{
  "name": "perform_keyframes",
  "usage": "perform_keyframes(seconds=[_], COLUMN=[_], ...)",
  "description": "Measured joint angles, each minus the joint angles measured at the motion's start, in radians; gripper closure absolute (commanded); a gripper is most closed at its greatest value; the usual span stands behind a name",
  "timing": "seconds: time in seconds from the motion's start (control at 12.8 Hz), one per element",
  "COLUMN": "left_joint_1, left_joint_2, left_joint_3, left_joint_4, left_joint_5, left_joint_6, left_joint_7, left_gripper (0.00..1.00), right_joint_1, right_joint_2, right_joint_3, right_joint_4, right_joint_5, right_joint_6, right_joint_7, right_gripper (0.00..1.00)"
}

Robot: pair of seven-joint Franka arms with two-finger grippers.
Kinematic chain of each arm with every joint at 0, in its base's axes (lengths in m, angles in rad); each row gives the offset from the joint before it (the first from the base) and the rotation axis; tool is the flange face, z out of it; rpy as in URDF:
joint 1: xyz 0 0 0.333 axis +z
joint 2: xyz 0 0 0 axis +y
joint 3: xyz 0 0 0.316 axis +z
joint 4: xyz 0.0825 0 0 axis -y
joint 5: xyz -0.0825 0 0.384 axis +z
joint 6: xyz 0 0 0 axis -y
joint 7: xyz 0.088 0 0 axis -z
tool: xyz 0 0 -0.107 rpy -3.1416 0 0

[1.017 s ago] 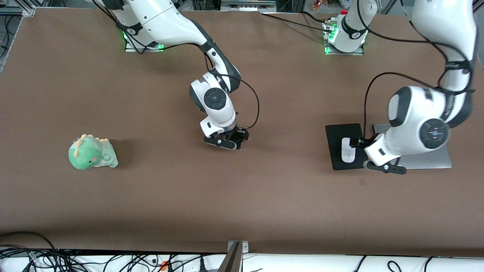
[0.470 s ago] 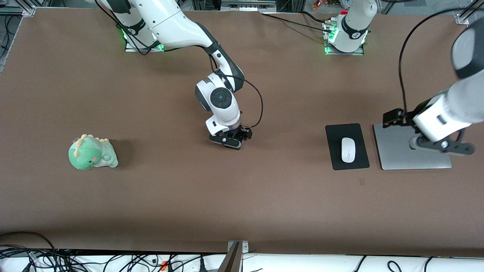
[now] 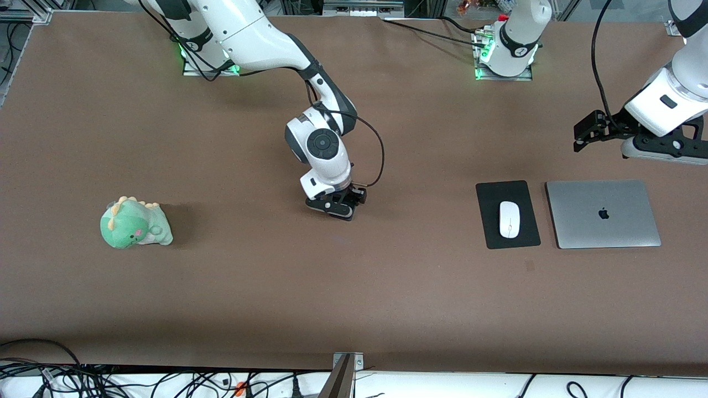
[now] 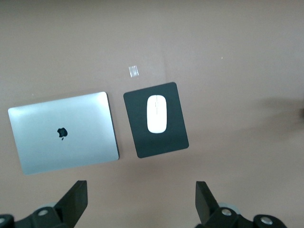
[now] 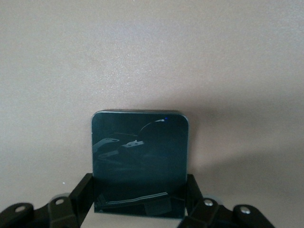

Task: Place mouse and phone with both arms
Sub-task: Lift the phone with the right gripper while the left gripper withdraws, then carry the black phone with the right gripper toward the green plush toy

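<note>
The white mouse lies on a black pad toward the left arm's end of the table; it also shows in the left wrist view. My left gripper is up in the air, open and empty, over bare table just farther from the front camera than the laptop; its fingers stand wide apart. My right gripper is low at the table's middle, shut on the black phone, one finger on each long side. In the front view the phone is hidden under that gripper.
A closed silver laptop lies beside the pad, toward the left arm's end. A green plush dinosaur sits toward the right arm's end. A small pale scrap lies on the table close to the pad.
My left arm has risen off the pad and laptop and swung back toward its base, uncovering both. My right gripper shifted slightly, then held still.
</note>
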Motion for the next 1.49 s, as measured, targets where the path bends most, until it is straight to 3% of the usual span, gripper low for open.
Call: perform_keyframes(seconds=[0.23,0.55,0.86,1.25,1.49], left_joint_1=[0.0,0.0,0.0,0.0,0.0], left_joint_2=[0.001,0.001,0.001,0.001,0.001], left_joint_3=[-0.008,-0.01,-0.01,-0.011,-0.011], left_joint_4=[0.001,0.004,0.005,0.005,0.005], left_joint_5=[0.0,0.0,0.0,0.0,0.0], left_joint_6=[-0.008,-0.009,-0.01,-0.01,-0.011], left_joint_7=[0.0,0.0,0.0,0.0,0.0], left_gripper=[0.0,0.0,0.0,0.0,0.0], right_joint_1=[-0.004,-0.069,-0.217,-0.411,-0.478], right_joint_2=[0.0,-0.044,-0.107,-0.117,-0.119], right_joint_3=[-0.015,-0.034,-0.059,-0.062,-0.061], right_joint_4=[0.007,0.063,0.059,-0.013,-0.057], right_joint_5=[0.0,0.0,0.0,0.006,0.013], right_joint_6=[-0.015,-0.176,-0.297,-0.312,-0.306], right_joint_7=[-0.035,-0.208,-0.507,-0.855,-0.962], right_gripper=[0.61,0.61,0.61,0.59,0.57])
